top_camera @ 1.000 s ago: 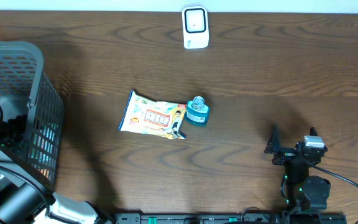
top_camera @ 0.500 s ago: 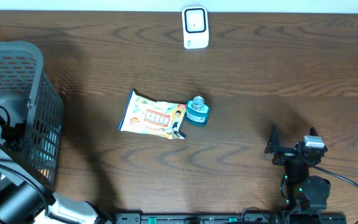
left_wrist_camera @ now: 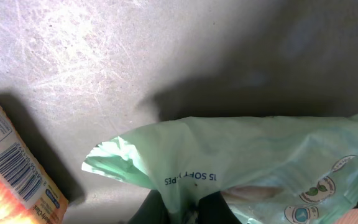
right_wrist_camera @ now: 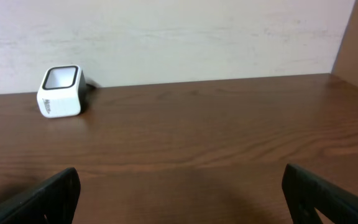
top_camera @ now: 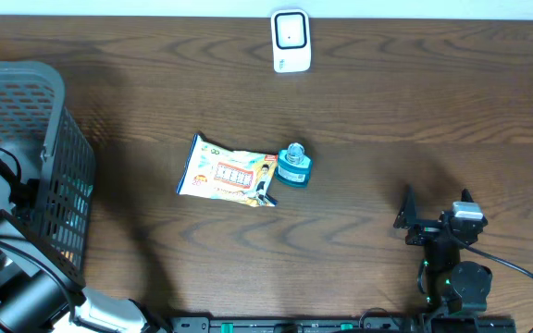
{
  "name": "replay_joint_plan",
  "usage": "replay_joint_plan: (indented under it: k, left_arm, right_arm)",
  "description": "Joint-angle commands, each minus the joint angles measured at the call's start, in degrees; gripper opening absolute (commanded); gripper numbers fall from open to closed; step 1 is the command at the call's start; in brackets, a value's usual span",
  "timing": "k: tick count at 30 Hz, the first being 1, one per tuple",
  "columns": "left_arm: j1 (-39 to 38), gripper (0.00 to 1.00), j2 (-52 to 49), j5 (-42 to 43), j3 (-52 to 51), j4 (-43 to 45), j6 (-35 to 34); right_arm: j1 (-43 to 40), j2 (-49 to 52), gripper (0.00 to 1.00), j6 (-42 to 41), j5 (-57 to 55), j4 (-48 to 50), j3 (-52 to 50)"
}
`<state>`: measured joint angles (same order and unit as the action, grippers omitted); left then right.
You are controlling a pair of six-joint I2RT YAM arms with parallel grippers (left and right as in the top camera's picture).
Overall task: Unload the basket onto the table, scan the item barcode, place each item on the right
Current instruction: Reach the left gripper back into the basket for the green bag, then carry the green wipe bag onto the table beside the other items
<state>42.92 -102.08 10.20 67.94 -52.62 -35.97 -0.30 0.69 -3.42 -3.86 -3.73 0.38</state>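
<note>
In the left wrist view, my left gripper (left_wrist_camera: 188, 210) is shut on the edge of a pale green soft wipes pack (left_wrist_camera: 260, 162) that lies on the grey basket floor (left_wrist_camera: 73, 56). The film is pinched between the two dark fingers. An orange packet (left_wrist_camera: 11, 174) with a printed barcode lies to the left of it. In the overhead view, my left arm reaches down into the grey basket (top_camera: 26, 102), and the gripper itself is hidden there. The white barcode scanner (top_camera: 291, 41) stands at the table's far edge, also visible as the scanner (right_wrist_camera: 59, 91). My right gripper (top_camera: 436, 205) rests open and empty at the near right.
A printed snack packet (top_camera: 228, 173) lies in the middle of the wooden table, with a small blue bottle (top_camera: 294, 166) touching its right end. The basket's mesh wall (top_camera: 68, 203) rises around my left arm. A pale wall (right_wrist_camera: 166, 31) backs the table behind the scanner.
My left gripper has gone from open to shut, closing on the green wipes pack. The left arm shifted slightly inside the basket. The right arm has not moved.
</note>
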Motion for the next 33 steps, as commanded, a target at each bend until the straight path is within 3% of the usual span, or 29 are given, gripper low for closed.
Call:
replay_joint_plan:
  k: [1,8,12,21,28,33]
  left_arm:
    - [-0.2,0.07,0.0,-2.8,-0.5,0.0,0.4]
    - [2.0,0.07,7.4,-1.4,5.9,-2.2,0.3]
    - [3.2,0.07,16.8,3.0,11.1,-2.3,-1.4]
    - [1.5,0.07,39.6,3.2,14.3,2.7,-6.6]
    - [-8.5,0.07,50.8,11.1,14.3,5.6,-6.4]
    - [-21.8,0.07,52.0,14.8,13.5,3.7,-1.1]
  right_arm:
    - [0.4,-0.2,0.99,0.5,-0.1,-0.2,-0.1]
    - [0.4,-0.2,0.99,0.5,-0.1,-0.2,-0.1]
    - [0.4,-0.2,0.99,0.5,-0.1,-0.2,-0.1]
    - [0.4,-0.2,0.99,0.5,-0.1,-0.2,-0.1]
    - [0.4,-0.2,0.99,0.5,-0.1,-0.2,-0.1]
    - [0.4,-0.2,0.99,0.5,-0.1,-0.2,-0.1]
